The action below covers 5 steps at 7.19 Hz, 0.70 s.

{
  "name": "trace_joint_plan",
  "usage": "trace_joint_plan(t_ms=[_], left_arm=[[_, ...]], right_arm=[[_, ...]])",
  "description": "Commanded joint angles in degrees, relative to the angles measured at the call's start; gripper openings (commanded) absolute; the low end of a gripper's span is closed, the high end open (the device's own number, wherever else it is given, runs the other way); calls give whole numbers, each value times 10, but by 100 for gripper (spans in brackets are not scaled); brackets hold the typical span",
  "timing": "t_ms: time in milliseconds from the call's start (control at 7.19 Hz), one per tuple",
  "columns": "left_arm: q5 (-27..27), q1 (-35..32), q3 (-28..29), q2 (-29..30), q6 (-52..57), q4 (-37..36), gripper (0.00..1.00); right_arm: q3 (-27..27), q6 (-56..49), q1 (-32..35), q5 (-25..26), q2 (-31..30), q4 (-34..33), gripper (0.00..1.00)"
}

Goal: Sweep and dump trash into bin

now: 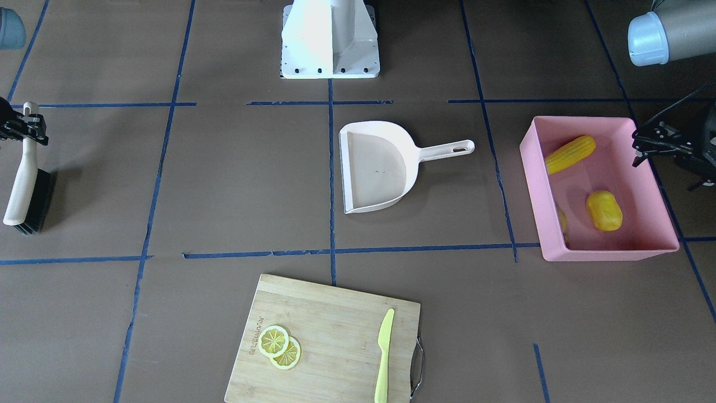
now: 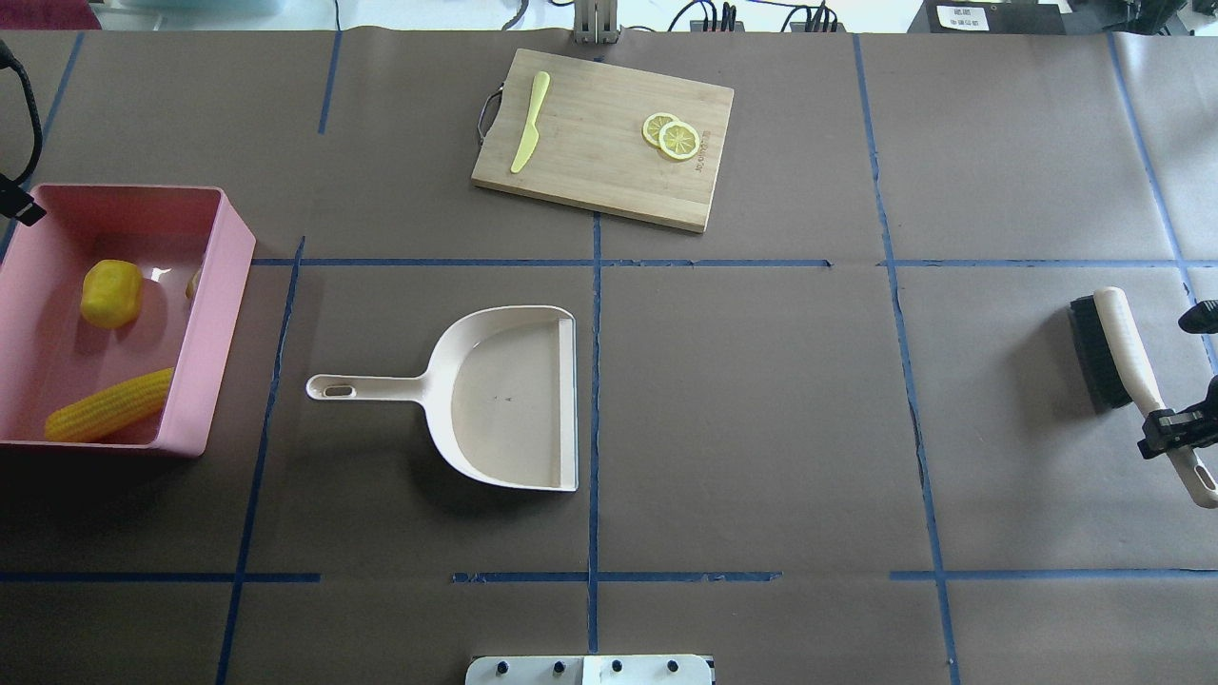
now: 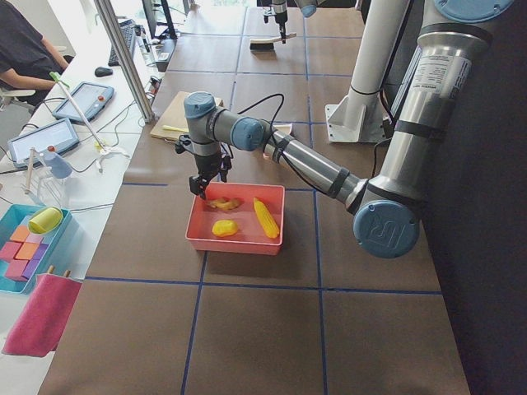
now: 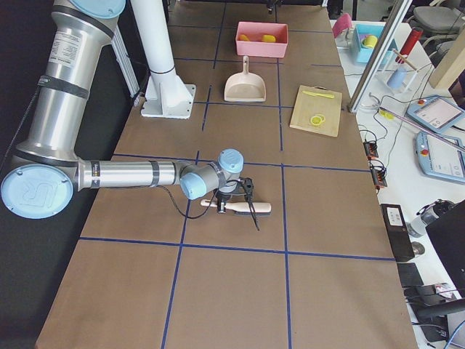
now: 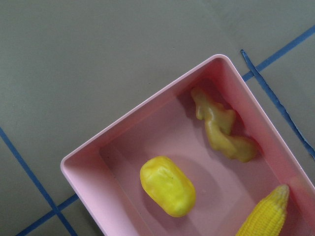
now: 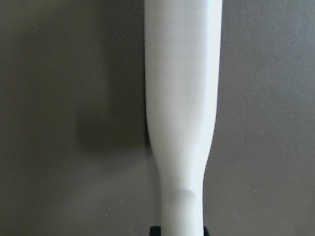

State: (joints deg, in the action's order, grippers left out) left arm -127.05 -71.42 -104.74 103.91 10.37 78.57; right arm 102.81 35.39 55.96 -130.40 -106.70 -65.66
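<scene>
Reading "UR" on the round blue joint cap (image 3: 387,233) of the left arm; finding only an illegible engraved mark along one short edge of the bamboo cutting board (image 2: 599,143) at the worktop's far edge. Containing all the trash in the bin (image 2: 224,314), a smooth pink plastic tub with sloping walls, standing at the worktop's left edge: ridged yellow corn cob (image 2: 109,406), glossy oval potato-like lump (image 2: 111,293) and knobbly tan ginger root (image 5: 221,125), each lying apart from the others. Hovering with the left gripper (image 1: 643,145) at the bin's outer rim; jaws wide open. Clenching the right gripper (image 2: 1175,426) on the smooth white handle of the black-bristled brush (image 2: 1118,347) at the right edge. Showing the beige plastic dustpan (image 2: 504,400) lying flat mid-worktop, handle pointing toward the bin. Carrying on the board two overlapping lemon slices (image 2: 672,135) and a yellow-green plastic knife (image 2: 529,124).
</scene>
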Motion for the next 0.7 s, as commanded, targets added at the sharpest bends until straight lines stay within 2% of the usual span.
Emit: trace_joint_plan(t_ms=[0,139,278,556], left_arm=[[0,0,-4,-3,0,0,100],[0,0,-6,-3,0,0,100],[0,0,-7,-6,0,0,100],[0,0,-7,-7,1,0,100]], right_arm=[[-1,0,-2,0,0,0,42],[0,0,-4,0,0,0,56],[0,1,-4,1,3,0,98],[12,1,-1,3,1,1,100]])
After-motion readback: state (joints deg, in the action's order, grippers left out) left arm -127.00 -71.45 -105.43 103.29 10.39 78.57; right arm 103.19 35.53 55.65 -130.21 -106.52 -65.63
